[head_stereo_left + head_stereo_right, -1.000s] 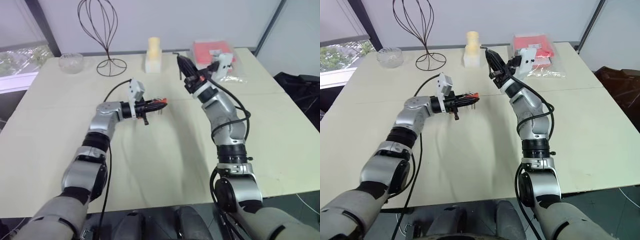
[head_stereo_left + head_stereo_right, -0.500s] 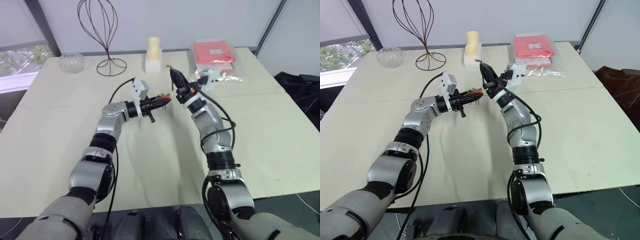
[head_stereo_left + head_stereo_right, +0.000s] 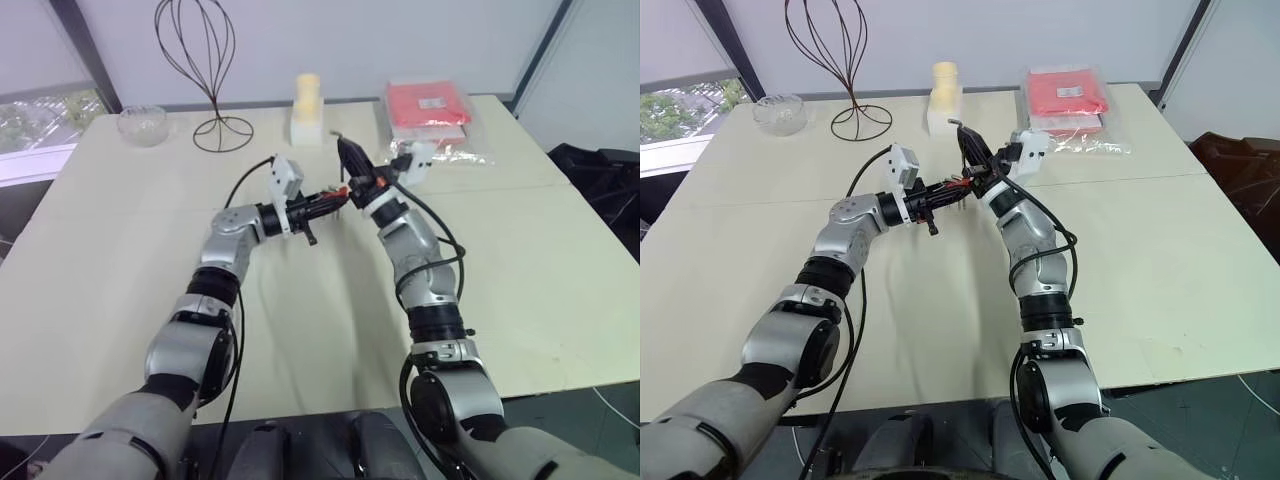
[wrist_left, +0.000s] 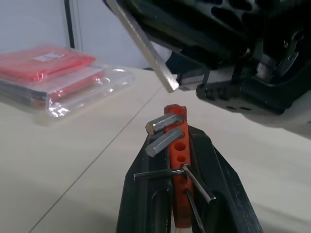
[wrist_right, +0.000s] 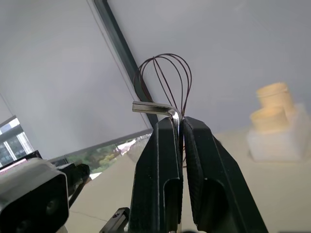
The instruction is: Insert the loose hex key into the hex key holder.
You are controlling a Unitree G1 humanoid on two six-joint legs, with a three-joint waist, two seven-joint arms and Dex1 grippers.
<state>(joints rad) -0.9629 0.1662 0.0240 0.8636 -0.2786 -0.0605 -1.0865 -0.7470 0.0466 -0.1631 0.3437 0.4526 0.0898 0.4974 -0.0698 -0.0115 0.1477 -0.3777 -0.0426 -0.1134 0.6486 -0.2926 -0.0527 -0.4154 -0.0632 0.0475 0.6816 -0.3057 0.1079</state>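
While the left end effector [image 4: 181,194] grips the hex key holder [image 4: 177,160], the right end effector [image 5: 178,127] pinches the loose hex key [image 5: 154,108]

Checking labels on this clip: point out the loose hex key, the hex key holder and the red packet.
loose hex key [image 5: 151,106], right wrist view, short bent end.
hex key holder [image 4: 178,155], left wrist view, orange face with holes.
red packet [image 3: 428,103], left eye view, top face.
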